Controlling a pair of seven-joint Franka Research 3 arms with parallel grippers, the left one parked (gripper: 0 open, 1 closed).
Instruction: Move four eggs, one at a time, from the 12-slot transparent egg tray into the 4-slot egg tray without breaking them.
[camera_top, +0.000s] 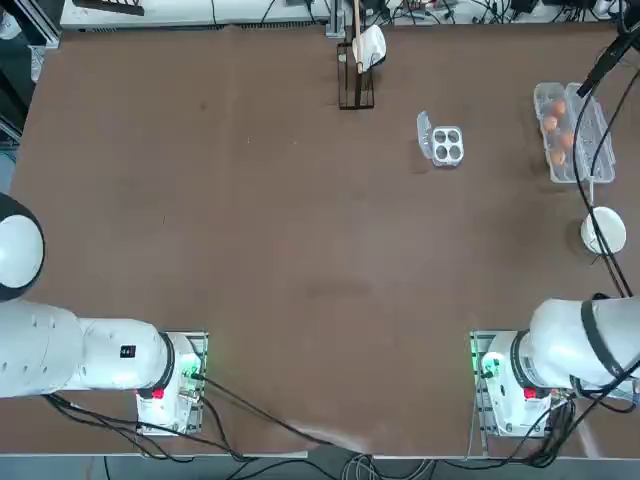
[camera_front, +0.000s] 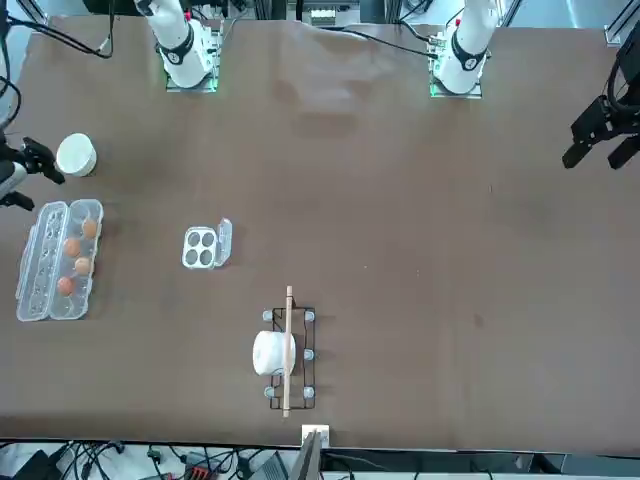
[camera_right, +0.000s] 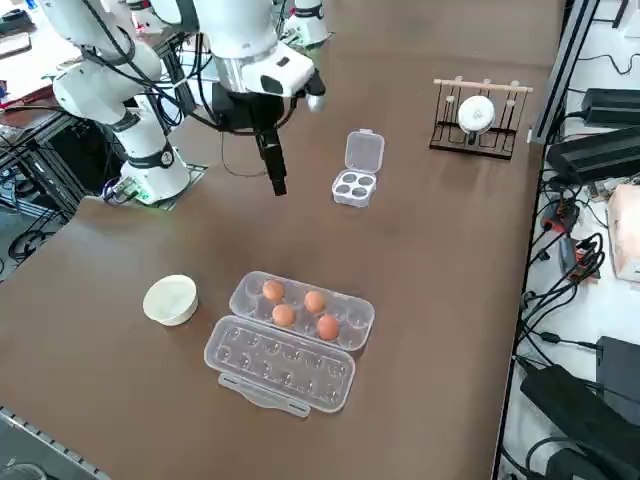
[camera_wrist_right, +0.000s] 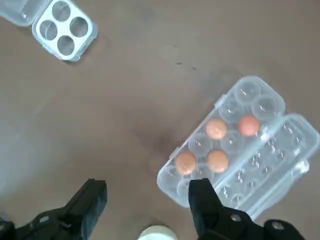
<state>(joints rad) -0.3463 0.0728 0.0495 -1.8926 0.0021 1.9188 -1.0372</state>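
Brown worktop (camera_top: 250, 250). Upper right of the top view: long carton (camera_top: 573, 135), lid open. Bowl (camera_top: 604, 231) just below it. Small tray (camera_top: 445, 145) upper centre-right. Rack (camera_top: 356, 75) at the top edge, centre.

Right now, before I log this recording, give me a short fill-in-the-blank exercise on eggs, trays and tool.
1. The 12-slot transparent egg tray holds ____ eggs.
2. The 4-slot egg tray holds ____ eggs.
3. The right tool, above the table, stands ____ and holds nothing.
4. The white bowl sits beside the ____ tray.

Missing words: four; no; open; 12-slot
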